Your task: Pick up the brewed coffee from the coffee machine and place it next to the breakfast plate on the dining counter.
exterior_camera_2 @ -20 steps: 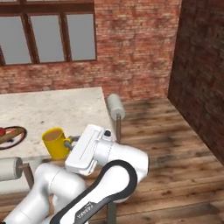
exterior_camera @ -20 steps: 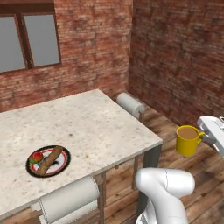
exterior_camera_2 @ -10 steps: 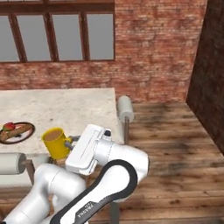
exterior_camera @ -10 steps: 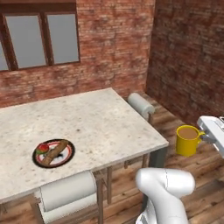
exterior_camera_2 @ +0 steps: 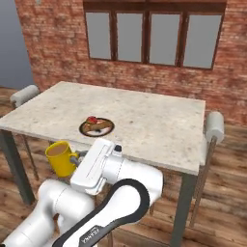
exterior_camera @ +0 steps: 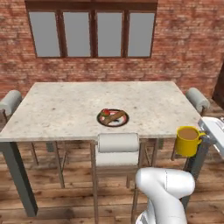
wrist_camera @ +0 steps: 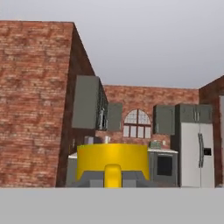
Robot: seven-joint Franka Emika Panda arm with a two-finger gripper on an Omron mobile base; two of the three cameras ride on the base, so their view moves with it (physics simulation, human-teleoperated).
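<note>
With the base now swung square to the dining counter (exterior_camera: 52, 113), the gripper (exterior_camera_2: 77, 157) pinches the brewed coffee (exterior_camera_2: 59, 157) by its handle, held off the near edge at five o'clock from the breakfast plate (exterior_camera: 113, 117), leaving only the placement.

Dining counter (exterior_camera: 65, 109) — beige speckled stone, matt; brewed coffee (exterior_camera: 187, 141) in a smooth yellow mug; rough brick walls (exterior_camera: 183, 43).
</note>
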